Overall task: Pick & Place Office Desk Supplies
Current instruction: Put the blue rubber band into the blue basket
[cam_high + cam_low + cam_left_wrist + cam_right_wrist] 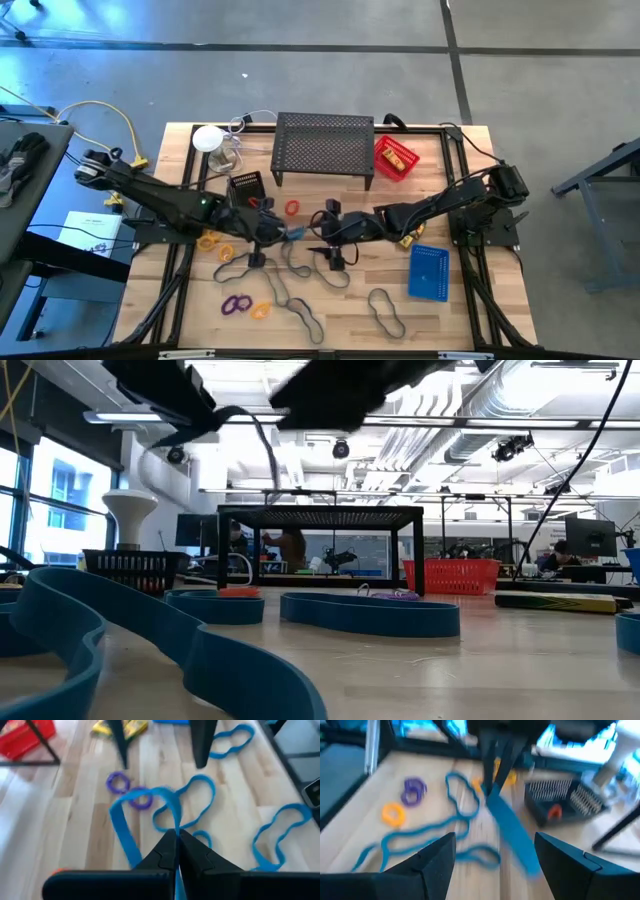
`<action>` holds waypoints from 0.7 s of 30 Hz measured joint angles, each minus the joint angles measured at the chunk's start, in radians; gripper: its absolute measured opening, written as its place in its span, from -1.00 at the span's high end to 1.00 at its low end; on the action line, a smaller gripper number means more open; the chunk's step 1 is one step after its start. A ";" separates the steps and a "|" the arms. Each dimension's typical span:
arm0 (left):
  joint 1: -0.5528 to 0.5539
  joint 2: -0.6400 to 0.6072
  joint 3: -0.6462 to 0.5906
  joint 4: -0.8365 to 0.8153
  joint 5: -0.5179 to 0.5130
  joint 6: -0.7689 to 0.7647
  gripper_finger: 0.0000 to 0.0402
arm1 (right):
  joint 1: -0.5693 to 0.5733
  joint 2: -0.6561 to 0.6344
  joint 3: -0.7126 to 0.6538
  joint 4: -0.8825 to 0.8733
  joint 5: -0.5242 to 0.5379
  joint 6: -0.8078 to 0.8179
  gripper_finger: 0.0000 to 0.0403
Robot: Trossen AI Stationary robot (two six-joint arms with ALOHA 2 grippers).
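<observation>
Mid-table — left end effector [176, 837] clamped on blue loop [150, 815], apparently lifted; right end effector [495, 847] apart, facing it.

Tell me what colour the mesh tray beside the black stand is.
Red, clearest in the high view.

Blue elongated loops [190, 800], purple rings [118, 783], red mesh tray [394, 157], black perforated stand [323, 143], pale wood-grain desk [470, 310].

Wooden table [190, 300] carries loops [385, 312], rings [236, 304], trays [430, 272] and a black stand [323, 142].
</observation>
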 joint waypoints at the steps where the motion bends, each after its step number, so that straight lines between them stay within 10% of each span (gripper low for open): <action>1: -0.003 0.000 0.000 0.013 0.000 0.000 0.99 | 0.000 0.001 0.000 0.012 0.002 -0.018 -0.28; 14: -0.004 0.024 0.000 0.122 0.047 -0.003 1.00 | -0.014 0.004 -0.001 0.020 -0.009 -0.006 -0.25; 21: -0.004 0.025 0.000 0.170 0.054 -0.003 1.00 | -0.020 0.004 -0.001 0.020 -0.038 -0.006 0.19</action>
